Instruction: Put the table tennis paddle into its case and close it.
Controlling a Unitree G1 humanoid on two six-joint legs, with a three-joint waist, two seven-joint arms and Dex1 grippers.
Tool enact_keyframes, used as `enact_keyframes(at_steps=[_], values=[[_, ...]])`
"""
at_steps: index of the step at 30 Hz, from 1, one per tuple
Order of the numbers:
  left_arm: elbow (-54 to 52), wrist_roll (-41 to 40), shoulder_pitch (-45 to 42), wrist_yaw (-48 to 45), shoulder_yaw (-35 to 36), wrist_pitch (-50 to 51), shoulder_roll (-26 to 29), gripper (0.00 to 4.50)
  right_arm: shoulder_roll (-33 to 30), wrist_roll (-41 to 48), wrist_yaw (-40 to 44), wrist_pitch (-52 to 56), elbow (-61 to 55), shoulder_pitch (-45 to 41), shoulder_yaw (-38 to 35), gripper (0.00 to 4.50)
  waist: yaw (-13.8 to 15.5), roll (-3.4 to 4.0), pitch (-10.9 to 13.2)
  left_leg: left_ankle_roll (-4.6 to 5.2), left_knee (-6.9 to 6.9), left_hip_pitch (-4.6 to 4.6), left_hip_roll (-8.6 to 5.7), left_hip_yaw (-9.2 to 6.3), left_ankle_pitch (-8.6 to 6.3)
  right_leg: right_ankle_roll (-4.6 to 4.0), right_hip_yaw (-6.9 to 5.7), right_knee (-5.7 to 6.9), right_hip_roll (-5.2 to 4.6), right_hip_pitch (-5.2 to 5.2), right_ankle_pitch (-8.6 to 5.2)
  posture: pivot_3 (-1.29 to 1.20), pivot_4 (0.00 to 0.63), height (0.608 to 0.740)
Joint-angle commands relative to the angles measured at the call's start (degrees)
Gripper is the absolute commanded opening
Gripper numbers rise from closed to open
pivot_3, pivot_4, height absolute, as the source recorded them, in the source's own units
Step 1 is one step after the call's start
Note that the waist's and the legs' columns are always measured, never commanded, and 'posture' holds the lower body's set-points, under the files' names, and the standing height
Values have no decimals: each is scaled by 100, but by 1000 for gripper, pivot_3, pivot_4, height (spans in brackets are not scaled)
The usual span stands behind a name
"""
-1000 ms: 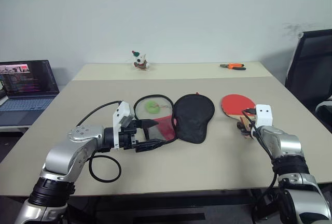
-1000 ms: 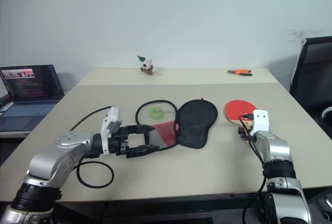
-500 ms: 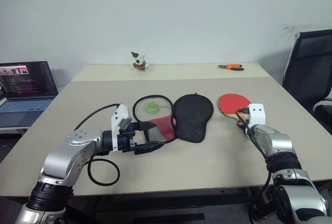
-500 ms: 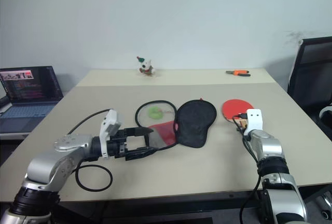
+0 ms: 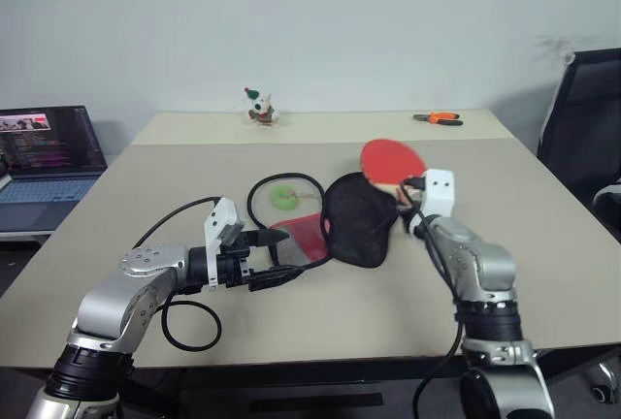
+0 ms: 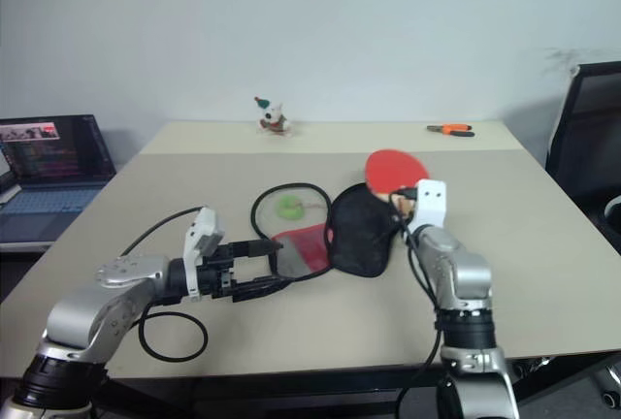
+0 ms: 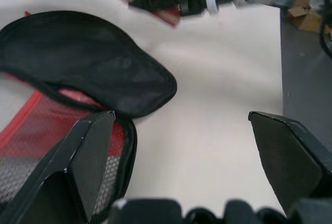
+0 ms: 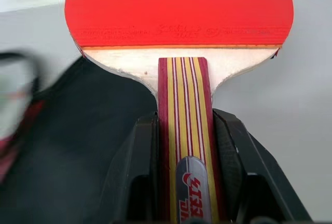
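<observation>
beige table (image 5: 543,244); table tennis paddle (image 5: 392,160) face pointing away, handle toward robot

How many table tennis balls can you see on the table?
None. A flat green thing with a cord lies inside the mesh half of the open case, left of its black half. Some may be hidden under the black half.

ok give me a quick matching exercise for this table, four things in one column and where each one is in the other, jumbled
Things:
1. table tennis paddle
2. flat green thing with a cord
3. orange-handled pliers
4. small toy figure

Places:
A. far edge of the table, on the robot's left
B. held by its handle in the right gripper
C. inside the mesh half of the case
D. far edge, on the robot's right

Pairs: 1-B, 2-C, 3-D, 4-A
</observation>
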Motion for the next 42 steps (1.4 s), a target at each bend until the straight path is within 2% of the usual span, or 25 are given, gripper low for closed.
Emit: enact_keyframes(at_steps=[1,9,26,27,28,35,38,42], values=[[-242,-79,-9,11,176,4,67,4500,357,47,-254,157,-677,37,131,1150,37,0,0,0,2,0,-1,0,0,-3,0,0,0,0,1,0,150,740],[-316,-97,32,38,197,52,101,4500,678,-12,-296,-22,-446,53,342,1150,53,0,0,1,11,1,-13,1,0,-4,0,1,15,5,3,0,150,740],[-478,-124,154,101,286,156,134,4500,785,-241,-346,-435,194,61,353,1150,45,0,0,1,10,4,-7,2,0,-6,1,3,18,5,4,0,150,740],[-477,-122,153,101,286,156,132,4500,799,-243,-365,-450,197,60,342,1860,45,0,0,1,10,4,-7,2,0,-6,1,3,19,5,4,0,150,740],[-474,-120,150,103,286,156,130,4500,807,-250,-378,-458,200,61,336,2025,46,0,0,0,10,3,-7,2,0,-6,1,3,19,4,4,0,150,740],[-462,-117,151,111,296,155,127,4500,732,-217,-223,-394,-46,98,536,4466,46,-1,-1,1,12,5,-6,1,0,-6,1,5,20,5,4,0,150,740],[-468,-117,172,117,312,151,133,4500,557,63,261,-171,-499,180,664,4466,47,-1,-1,1,12,4,-5,2,0,-6,1,4,21,5,4,0,150,740],[-473,-127,226,110,363,151,158,4500,-112,621,1295,306,-1226,422,837,4466,51,-1,-1,1,13,4,-6,0,0,-6,0,3,21,6,4,0,150,740]])
